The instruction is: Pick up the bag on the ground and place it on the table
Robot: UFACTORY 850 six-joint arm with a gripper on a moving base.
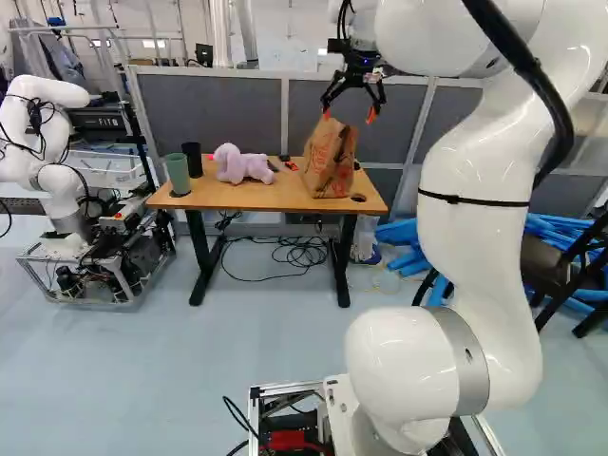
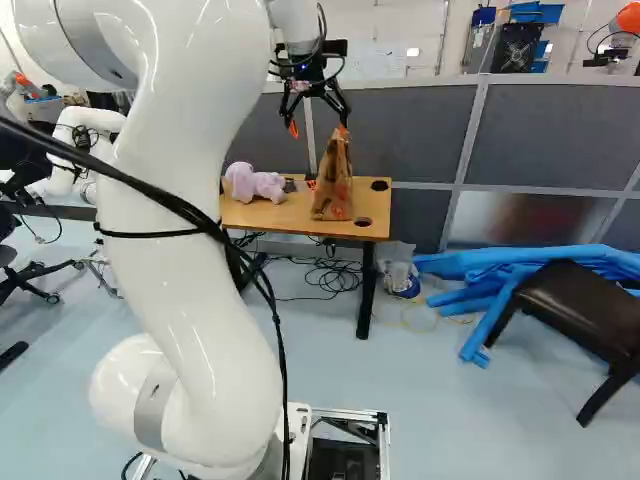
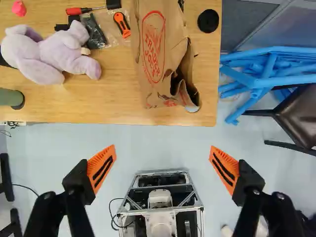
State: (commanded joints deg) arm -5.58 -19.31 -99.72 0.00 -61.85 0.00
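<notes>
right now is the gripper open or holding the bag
Gripper: open, holding nothing; the bag stands on the table.

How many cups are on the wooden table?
2. In the left base view, a green cup stands near the left end of the table; a black cup stands between it and the purple stuffed toy. The paper bag might hide another.
</notes>
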